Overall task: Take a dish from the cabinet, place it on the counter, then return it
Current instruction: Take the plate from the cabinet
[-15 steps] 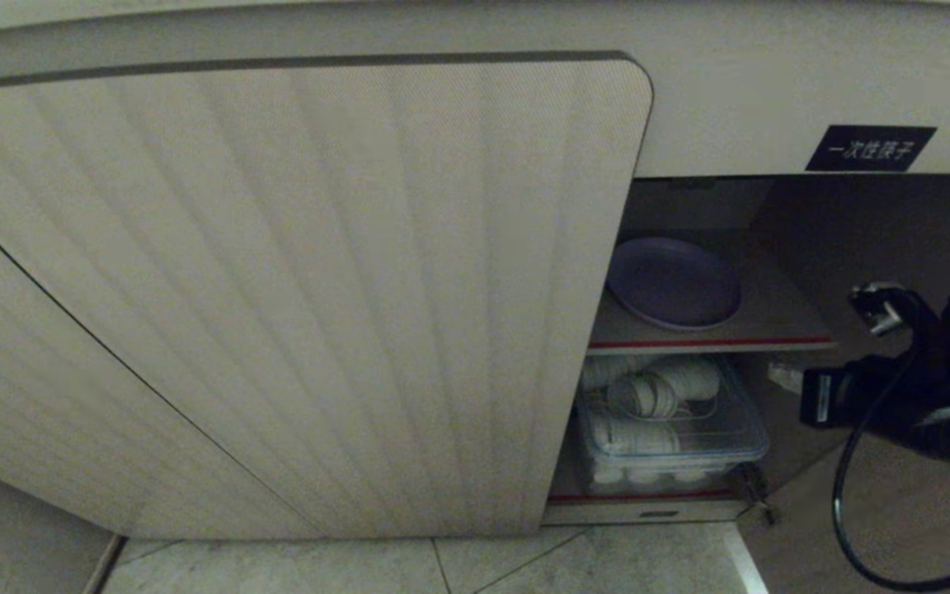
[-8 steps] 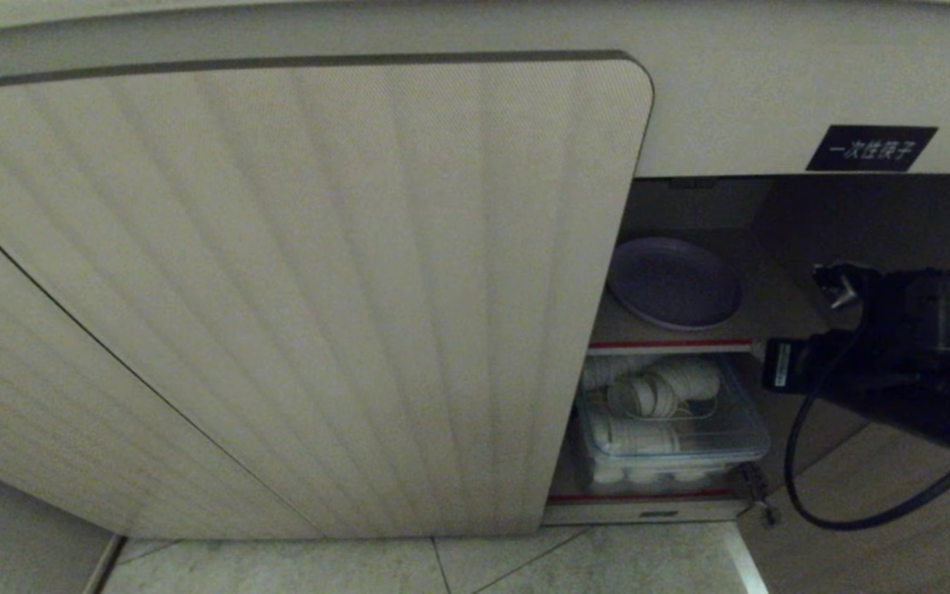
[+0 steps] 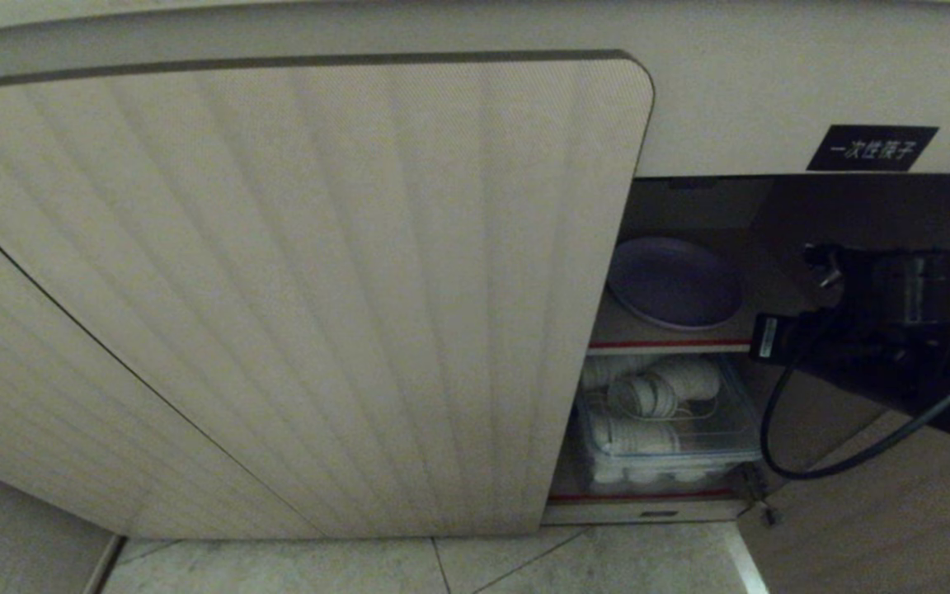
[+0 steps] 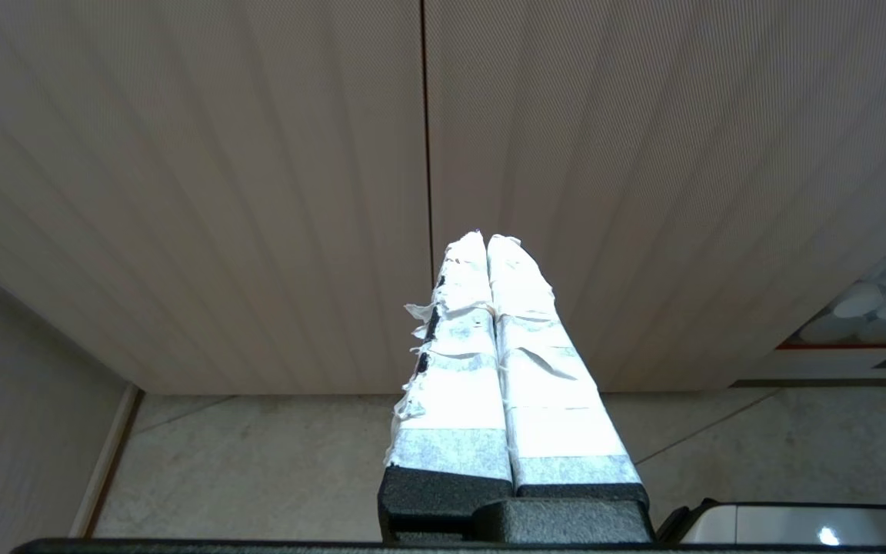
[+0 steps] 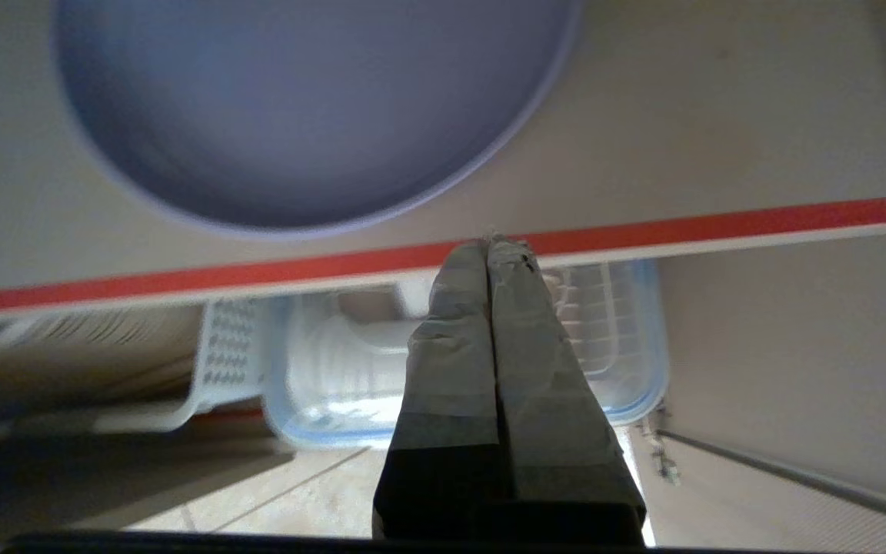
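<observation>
While the ribbed door (image 3: 293, 289) hides the dish (image 3: 674, 282) edge, the right claw (image 5: 489, 245) is pressed shut, empty; left claw (image 4: 487, 240) likewise.

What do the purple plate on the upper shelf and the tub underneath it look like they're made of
The dish looks like matte plastic, an even lavender with no glaze shine, though ceramic can't be ruled out. The tub below the red-edged shelf looks like clear plastic: see-through walls, bluish rim, white items visible inside.

Right gripper (image 5: 491, 245) extended (jaws pressed together), left gripper (image 4: 487, 240) likewise
</observation>
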{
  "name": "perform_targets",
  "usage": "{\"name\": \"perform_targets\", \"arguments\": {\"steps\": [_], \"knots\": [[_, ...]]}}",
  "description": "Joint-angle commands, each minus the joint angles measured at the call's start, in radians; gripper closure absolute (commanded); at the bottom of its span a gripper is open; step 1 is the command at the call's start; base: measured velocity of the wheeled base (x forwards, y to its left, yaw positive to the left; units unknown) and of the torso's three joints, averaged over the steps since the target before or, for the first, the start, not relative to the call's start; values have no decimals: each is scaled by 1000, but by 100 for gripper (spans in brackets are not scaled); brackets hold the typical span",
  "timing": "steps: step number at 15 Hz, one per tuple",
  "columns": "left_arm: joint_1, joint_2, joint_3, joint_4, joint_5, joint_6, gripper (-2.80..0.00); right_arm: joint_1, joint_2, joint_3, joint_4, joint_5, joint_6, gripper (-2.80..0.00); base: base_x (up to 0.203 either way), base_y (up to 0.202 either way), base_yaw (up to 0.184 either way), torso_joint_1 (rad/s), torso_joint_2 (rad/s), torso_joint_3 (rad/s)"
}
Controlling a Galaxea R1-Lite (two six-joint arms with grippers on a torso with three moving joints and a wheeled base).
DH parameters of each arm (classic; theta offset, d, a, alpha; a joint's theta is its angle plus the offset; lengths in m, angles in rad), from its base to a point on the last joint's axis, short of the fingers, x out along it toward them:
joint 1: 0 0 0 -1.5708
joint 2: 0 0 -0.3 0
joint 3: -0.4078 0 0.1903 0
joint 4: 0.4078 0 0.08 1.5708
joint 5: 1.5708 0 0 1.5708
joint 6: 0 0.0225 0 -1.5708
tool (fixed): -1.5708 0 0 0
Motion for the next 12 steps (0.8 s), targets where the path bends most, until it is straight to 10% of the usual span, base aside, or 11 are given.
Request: {"name": "perform_targets", "arguments": {"steps": [1,10,11,12], "knots": [[0,0,0,0,0,0,0,-1,24,-20,-3,-25,1,0,0,0,0,0,0,0],[0,0,0,0,0,0,0,-1,41,-39,-2,-48,16,0,0,0,0,0,0,0],[0,0,0,0,0,0,0,-1,41,-41,-2,-48,16,-280,0,0,0,0,0,0],[0,0,0,0,0,0,0,-1,41,-41,-3,-46,16,-280,0,0,0,0,0,0]]}}
